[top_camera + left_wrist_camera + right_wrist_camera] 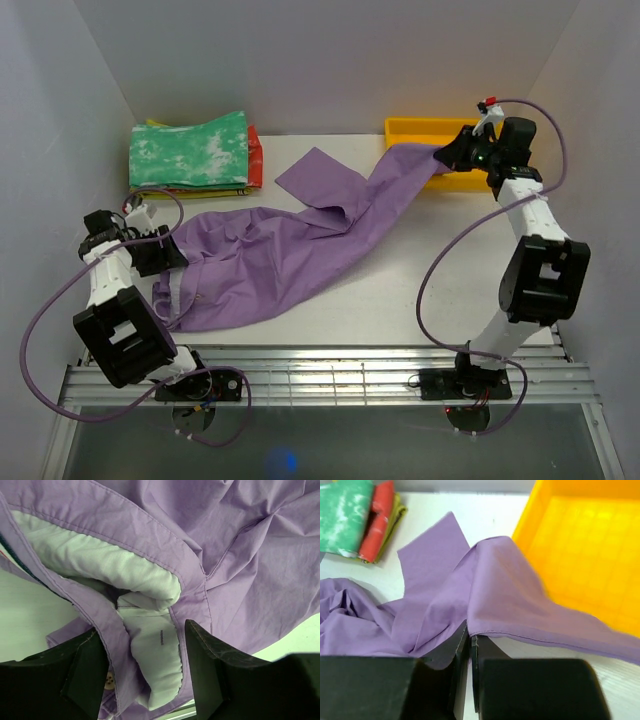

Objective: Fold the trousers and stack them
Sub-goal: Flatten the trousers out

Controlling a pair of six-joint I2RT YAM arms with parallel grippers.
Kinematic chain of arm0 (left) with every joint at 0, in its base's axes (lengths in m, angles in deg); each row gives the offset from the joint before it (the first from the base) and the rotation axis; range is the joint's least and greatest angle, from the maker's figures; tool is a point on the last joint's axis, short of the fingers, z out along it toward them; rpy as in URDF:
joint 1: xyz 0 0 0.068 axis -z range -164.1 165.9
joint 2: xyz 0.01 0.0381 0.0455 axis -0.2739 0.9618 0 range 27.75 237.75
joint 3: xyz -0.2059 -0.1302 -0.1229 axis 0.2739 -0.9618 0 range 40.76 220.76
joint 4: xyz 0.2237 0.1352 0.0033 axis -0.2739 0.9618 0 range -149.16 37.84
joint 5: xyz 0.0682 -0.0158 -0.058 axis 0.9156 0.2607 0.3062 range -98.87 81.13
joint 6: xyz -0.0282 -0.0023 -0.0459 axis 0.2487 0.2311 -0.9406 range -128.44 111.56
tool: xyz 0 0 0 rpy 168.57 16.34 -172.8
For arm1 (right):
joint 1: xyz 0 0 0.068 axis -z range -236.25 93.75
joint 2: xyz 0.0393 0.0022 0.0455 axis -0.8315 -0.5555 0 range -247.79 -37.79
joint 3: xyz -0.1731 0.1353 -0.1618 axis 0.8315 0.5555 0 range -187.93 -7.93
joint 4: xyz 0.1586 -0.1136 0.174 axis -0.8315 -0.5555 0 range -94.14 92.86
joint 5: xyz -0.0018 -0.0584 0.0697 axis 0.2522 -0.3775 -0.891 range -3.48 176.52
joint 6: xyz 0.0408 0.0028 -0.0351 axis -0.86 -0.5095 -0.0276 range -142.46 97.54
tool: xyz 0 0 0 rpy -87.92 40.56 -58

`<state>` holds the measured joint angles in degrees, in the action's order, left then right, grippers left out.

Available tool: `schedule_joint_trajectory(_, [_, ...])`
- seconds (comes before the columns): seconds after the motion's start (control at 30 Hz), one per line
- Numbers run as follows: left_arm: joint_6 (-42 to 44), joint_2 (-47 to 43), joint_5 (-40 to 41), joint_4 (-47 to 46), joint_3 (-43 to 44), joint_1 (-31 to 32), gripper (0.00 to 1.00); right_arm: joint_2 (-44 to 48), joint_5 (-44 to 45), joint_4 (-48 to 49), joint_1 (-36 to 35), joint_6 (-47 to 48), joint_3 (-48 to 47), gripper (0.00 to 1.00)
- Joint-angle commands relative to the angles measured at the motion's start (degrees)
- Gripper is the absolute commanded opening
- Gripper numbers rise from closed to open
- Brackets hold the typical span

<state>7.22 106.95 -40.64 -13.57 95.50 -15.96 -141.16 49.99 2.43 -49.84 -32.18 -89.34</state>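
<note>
table: white, everything sits on it
trousers: lilac-purple, spread out unfolded across the middle. Long axis runs diagonally, waist end at the near left and legs pointing to the far right. Cloth looks soft and rumpled, lots of creases around the seat
legs: one is pulled out straight to the far right, its end lifted beside the bin. The other ends in a flat flap at the far middle
green-and-white folded garment: far left corner, on top of a red one and a yellow one, just behind the waist end
yellow bin: far right, the stretched leg drapes over its near edge
right gripper: pinched tight on that leg's hem
left gripper: jaws spread wide, the waistband bunched between them with its pale lining showing
button: small, pale, on the waistband by the left finger
</note>
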Motion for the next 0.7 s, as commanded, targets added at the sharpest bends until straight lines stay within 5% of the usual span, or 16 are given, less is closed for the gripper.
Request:
schedule_joint_trajectory(0.0, [0.86,-3.17,1.44,-1.11,0.19,-0.05,0.68,14.57,1.88,-4.21,2.19,3.81,3.52,0.08])
schedule_joint_trajectory(0.27, [2.88,-1.6,4.34,-2.95,1.68,-0.84,0.6,42.34,11.31,-30.11,11.67,18.32,23.28,0.08])
schedule_joint_trajectory(0.53, [4.73,7.63,6.03,-2.78,12.38,-2.59,0.27,46.87,15.26,-39.65,12.48,21.49,30.6,0.08])
schedule_joint_trajectory(0.6, [6.22,8.86,4.18,0.18,14.86,-3.3,0.36,45.2,14.39,-40.52,12.57,22.54,29.91,0.14])
schedule_joint_trajectory(0.63, [7.53,10.17,-0.79,2.3,18.17,-3.73,0.54,43.1,14.47,-41.05,12.57,22.81,29.29,0.22])
schedule_joint_trajectory(0.67, [11.81,10.62,-4.58,5.01,19.69,-4.78,0.63,41.86,14.56,-41.75,12.48,24.03,28.42,0.46])
